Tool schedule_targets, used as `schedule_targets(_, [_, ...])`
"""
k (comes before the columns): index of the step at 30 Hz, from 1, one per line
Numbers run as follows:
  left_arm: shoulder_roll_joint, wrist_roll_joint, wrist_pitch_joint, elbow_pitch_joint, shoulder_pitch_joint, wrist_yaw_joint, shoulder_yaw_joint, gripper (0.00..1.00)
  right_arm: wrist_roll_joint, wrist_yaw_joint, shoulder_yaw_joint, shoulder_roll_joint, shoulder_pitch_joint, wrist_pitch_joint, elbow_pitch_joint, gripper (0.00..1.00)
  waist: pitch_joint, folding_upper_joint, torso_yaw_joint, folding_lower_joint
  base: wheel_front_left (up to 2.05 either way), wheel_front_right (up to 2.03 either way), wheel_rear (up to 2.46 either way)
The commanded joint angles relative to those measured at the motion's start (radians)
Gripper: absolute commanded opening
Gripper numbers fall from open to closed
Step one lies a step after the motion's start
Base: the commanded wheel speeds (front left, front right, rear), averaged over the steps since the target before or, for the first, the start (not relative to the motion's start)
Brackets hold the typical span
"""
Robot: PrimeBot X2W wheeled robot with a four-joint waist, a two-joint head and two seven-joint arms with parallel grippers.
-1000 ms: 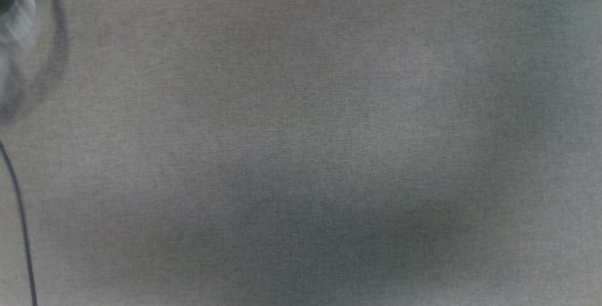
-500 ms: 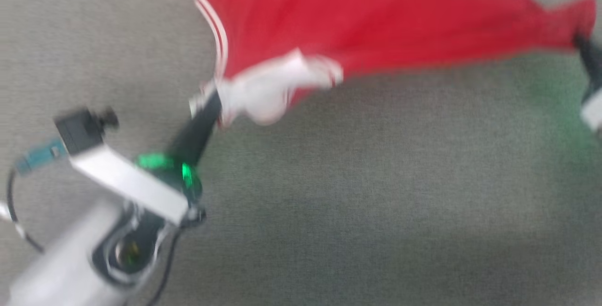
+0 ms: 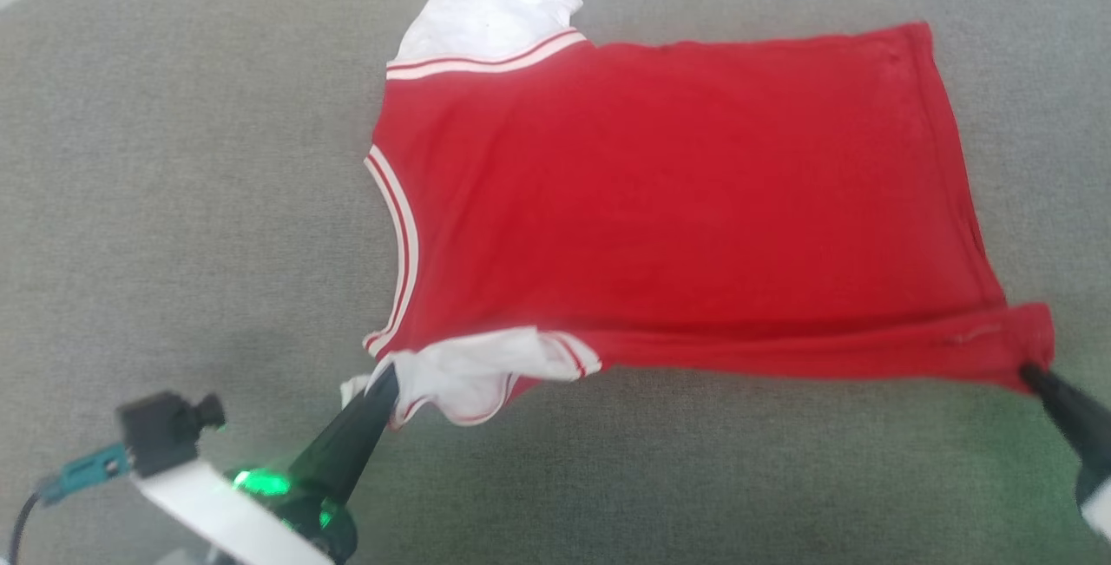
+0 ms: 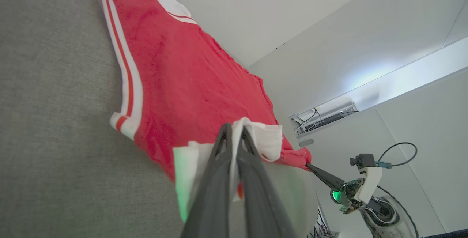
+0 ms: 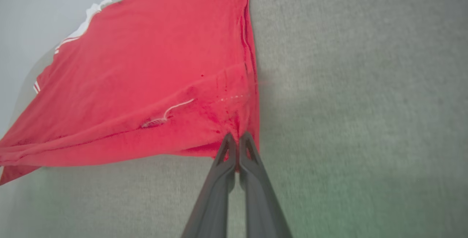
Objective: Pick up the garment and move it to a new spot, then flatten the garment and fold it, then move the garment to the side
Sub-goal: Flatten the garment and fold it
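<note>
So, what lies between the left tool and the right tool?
In the head view, the near edge of the red jersey spans them: left tool shut on its white sleeve, right tool on a hem corner.

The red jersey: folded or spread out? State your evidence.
Spread out: the garment lies open on the grey surface, near edge stretched between the left gripper and right gripper, both pinching it.
</note>
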Motion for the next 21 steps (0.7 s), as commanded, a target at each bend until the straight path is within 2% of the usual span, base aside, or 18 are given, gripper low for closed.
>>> schedule_targets(1, [0.006, 0.008, -0.005, -0.012, 0.018, 0.001, 0.012, 0.00, 0.003, 0.000, -0.016, 0.016, 0.019, 0.009, -0.028, 0.00, 0.005, -0.0001, -0.004, 0.0000, 0.00, 0.00, 0.00])
schedule_targets(6, [0.027, 0.052, -0.005, -0.056, 0.064, 0.000, 0.036, 0.00, -0.013, 0.000, -0.092, 0.094, 0.087, 0.059, -0.146, 0.00, 0.021, -0.0001, -0.016, 0.0000, 0.00, 0.00, 0.00])
schedule_targets(10, [0.037, 0.059, -0.005, -0.073, 0.012, 0.000, 0.027, 0.00, -0.029, 0.000, -0.106, 0.121, 0.026, 0.083, -0.163, 0.00, 0.033, -0.0001, -0.022, 0.0000, 0.00, 0.00, 0.00])
schedule_targets(15, [0.050, 0.038, 0.011, -0.034, -0.147, 0.001, -0.014, 0.00, -0.054, 0.000, -0.108, 0.129, -0.119, 0.098, -0.099, 0.00, 0.060, -0.0001, -0.022, 0.0000, 0.00, 0.00, 0.00])
schedule_targets(21, [0.015, -0.026, 0.080, 0.100, -0.388, 0.000, -0.058, 0.00, -0.099, 0.000, -0.070, 0.109, -0.309, 0.095, 0.046, 0.00, 0.118, -0.0001, -0.030, 0.0000, 0.00, 0.00, 0.00])
